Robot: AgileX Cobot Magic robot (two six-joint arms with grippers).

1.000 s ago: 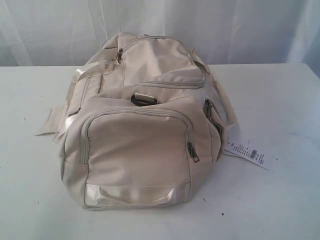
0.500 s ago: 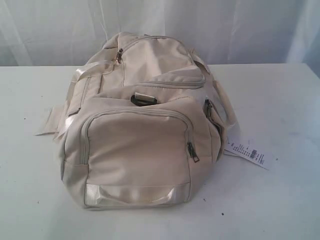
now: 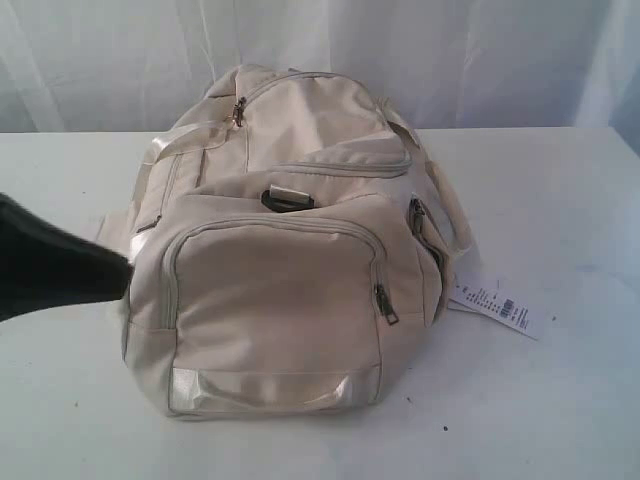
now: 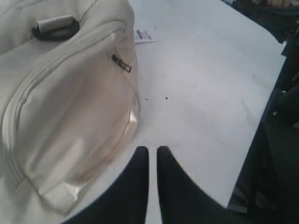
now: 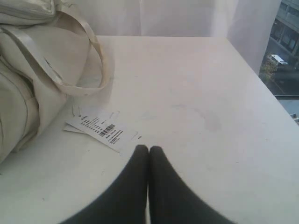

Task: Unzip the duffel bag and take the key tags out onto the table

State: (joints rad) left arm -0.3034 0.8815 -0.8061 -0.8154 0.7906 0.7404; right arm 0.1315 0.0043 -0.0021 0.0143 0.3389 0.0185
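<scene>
The cream duffel bag (image 3: 280, 260) lies on the white table (image 3: 560, 200) with all the zips I can see closed; the front pocket's metal pull (image 3: 385, 303) hangs at its right corner. The key tags are hidden. My left gripper (image 4: 153, 149) hovers over bare table beside the bag's (image 4: 60, 93) lower end, its fingers a narrow slit apart with nothing between them. In the exterior view its dark arm (image 3: 60, 265) reaches in at the bag's left side. My right gripper (image 5: 149, 148) is shut and empty, above the table to the right of the bag (image 5: 23, 93).
A white paper barcode label (image 3: 497, 308) lies on the table right of the bag, just ahead of the right gripper (image 5: 100, 127). A satin strap loop (image 5: 88, 60) rests on the table. The table edge (image 4: 252, 154) runs close to the left gripper. A white curtain hangs behind.
The left arm has come into the exterior view from the left, up to the bag's side, and its fingers have parted slightly. The bag and label have not moved.
</scene>
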